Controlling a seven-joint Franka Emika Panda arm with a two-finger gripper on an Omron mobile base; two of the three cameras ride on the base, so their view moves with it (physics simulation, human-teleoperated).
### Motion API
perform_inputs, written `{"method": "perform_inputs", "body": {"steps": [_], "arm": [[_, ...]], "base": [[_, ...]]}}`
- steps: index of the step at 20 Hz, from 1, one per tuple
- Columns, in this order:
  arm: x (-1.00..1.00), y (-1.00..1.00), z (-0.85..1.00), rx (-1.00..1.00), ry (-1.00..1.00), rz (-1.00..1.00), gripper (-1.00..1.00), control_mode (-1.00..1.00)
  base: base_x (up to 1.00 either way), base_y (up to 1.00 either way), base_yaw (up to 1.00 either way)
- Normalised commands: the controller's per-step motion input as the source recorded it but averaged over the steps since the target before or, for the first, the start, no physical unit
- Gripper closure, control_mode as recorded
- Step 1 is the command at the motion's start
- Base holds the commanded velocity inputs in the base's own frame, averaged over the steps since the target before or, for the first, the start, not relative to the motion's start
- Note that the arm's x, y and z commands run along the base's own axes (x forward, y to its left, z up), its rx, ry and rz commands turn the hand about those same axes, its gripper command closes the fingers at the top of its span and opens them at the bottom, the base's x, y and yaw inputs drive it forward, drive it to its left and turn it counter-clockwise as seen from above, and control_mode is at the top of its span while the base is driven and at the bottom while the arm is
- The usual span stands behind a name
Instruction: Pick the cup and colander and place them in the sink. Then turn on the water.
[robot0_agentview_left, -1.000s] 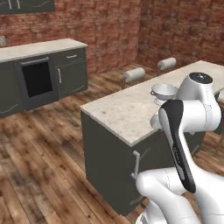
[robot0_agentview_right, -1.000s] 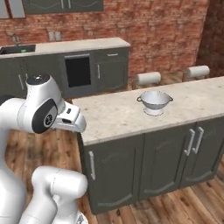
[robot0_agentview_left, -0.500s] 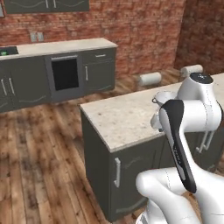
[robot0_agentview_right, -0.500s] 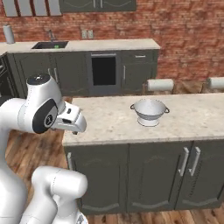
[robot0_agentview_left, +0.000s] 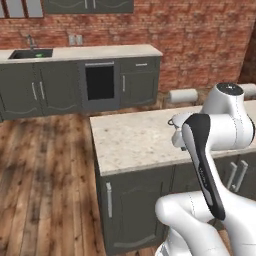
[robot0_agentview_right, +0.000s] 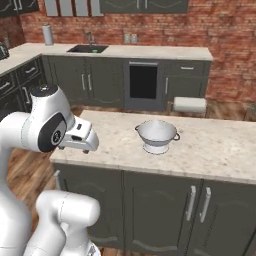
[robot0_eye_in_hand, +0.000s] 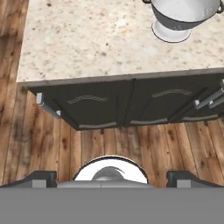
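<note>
The white-grey perforated colander (robot0_agentview_right: 157, 134) stands upright on the island counter (robot0_agentview_right: 215, 150); its bowl and ring foot also show at the top of the hand view (robot0_eye_in_hand: 179, 17). The dark sink (robot0_agentview_left: 30, 53) with its grey faucet (robot0_agentview_left: 31, 40) is set in the back counter, far from the arm. A small bright-green spot in the basin looks like the cup (robot0_agentview_left: 38, 51). My gripper (robot0_eye_in_hand: 112, 178) hangs open off the island's near edge, left of the colander, with nothing between its fingertips (robot0_eye_in_hand: 43, 177). No water runs.
The island's dark cabinet doors (robot0_eye_in_hand: 127, 105) with metal handles face me over a wooden floor (robot0_agentview_left: 45, 170). A dark oven opening (robot0_agentview_right: 143, 81) sits in the back cabinets. A grey cylinder (robot0_agentview_right: 47, 35) stands left of the sink. A white roll-shaped thing (robot0_agentview_right: 189, 104) lies behind the island.
The whole picture has shifted: the base has moved, bringing the back counter and sink further into view. The colander keeps its place on the island. The gripper stays open.
</note>
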Motion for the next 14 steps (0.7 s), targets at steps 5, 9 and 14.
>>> {"method": "perform_inputs", "body": {"steps": [5,9,14], "arm": [[0.00,0.00,0.00,0.00,0.00,0.00,-1.00,1.00],[0.00,0.00,0.00,0.00,0.00,0.00,-1.00,1.00],[0.00,0.00,0.00,0.00,0.00,0.00,-1.00,1.00]], "base": [[0.00,-0.52,0.26],[0.00,-0.27,0.05],[0.16,-0.04,-0.05]]}}
